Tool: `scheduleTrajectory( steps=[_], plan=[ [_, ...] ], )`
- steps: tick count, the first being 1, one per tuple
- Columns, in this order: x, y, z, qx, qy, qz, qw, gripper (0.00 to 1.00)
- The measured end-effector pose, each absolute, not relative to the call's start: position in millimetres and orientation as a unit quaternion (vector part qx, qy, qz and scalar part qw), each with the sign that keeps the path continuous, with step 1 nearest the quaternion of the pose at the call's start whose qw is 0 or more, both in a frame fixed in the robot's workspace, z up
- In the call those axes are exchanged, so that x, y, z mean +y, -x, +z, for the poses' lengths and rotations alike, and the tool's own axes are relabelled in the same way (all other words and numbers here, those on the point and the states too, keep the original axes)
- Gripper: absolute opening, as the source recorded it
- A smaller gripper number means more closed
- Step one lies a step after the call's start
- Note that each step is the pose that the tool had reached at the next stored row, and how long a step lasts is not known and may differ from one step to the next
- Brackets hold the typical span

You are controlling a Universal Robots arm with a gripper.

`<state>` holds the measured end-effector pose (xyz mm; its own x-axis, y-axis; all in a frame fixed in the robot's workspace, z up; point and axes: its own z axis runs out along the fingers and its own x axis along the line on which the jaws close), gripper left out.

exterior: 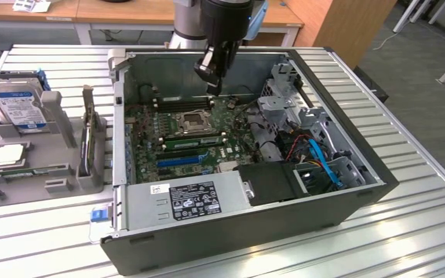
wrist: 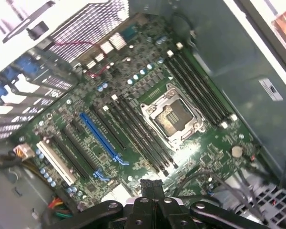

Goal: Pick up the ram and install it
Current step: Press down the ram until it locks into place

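Your black two-fingered gripper (exterior: 215,88) hangs inside the open grey computer case (exterior: 346,194). It is above the green board, near the far black memory slots (exterior: 182,104). Its fingers (wrist: 148,187) look pressed together with nothing between them. The ram, a long thin green stick (exterior: 195,140), seems to stand in a slot just beside the square silver chip socket (exterior: 190,120). If one end sits high, a push there could bend it. Go too low and the fingertips could scrape the board.

Green motherboard (wrist: 148,90), blue slot (wrist: 101,140), seemingly green ram (exterior: 193,139)
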<state>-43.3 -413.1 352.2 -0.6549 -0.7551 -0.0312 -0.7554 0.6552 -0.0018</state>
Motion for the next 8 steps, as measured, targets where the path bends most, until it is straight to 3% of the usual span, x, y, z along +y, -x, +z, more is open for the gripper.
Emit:
scheduleTrajectory(
  steps=[8],
  plan=[
    [-413.1, 43.3, 352.1, 0.937, 0.348, 0.005, 0.015, 0.11]
  ],
)
